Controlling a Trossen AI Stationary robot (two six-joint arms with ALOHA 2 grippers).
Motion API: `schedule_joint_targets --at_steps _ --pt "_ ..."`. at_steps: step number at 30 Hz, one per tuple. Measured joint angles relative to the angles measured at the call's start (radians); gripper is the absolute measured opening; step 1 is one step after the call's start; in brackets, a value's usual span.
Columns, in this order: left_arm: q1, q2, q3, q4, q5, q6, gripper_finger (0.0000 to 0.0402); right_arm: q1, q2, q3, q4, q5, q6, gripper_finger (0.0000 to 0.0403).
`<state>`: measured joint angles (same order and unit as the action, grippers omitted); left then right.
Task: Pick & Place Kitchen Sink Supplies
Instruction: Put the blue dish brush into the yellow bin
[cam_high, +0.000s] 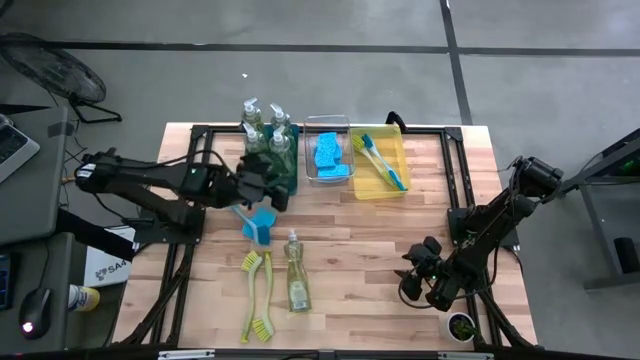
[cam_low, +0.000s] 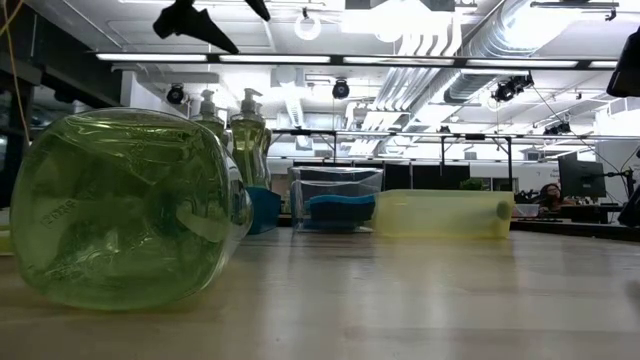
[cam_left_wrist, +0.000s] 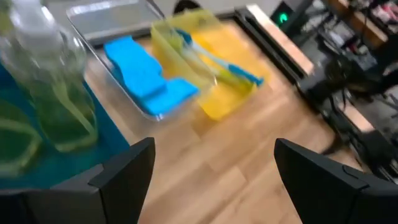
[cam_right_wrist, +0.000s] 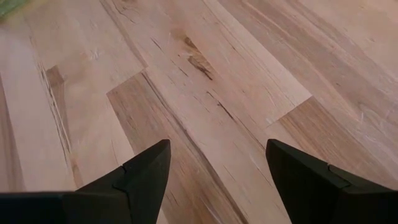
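Left hand (cam_high: 268, 190) empty, bottle (cam_high: 296, 272) flat, pump toward bins

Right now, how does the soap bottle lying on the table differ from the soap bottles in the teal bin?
The lying soap bottle rests on its side on the bare wood, beside the yellow-green brushes; the bottles in the teal bin stand upright with pumps up. The lying one is alone; the binned ones are grouped together. The binned bottles sit beside the open left end effector; the lying one is apart from it. All are clear pump bottles of yellow-green soap.
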<state>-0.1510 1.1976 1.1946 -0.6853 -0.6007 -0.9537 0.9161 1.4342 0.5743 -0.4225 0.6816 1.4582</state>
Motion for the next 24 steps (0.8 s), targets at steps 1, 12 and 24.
schedule_joint_targets --at_steps 1,12,24 --pt "-0.013 0.003 0.000 -0.012 0.011 -0.019 0.0324 0.000 0.000 0.000 0.000 0.001 0.000 0.0259" --pt "-0.133 0.017 0.000 -0.288 0.056 -0.208 0.0324 0.000 0.000 0.000 0.000 0.004 0.000 0.0259" --pt "-0.144 0.025 -0.130 -0.550 0.243 -0.108 0.0324 0.000 0.000 0.000 0.000 0.012 -0.001 0.0259"
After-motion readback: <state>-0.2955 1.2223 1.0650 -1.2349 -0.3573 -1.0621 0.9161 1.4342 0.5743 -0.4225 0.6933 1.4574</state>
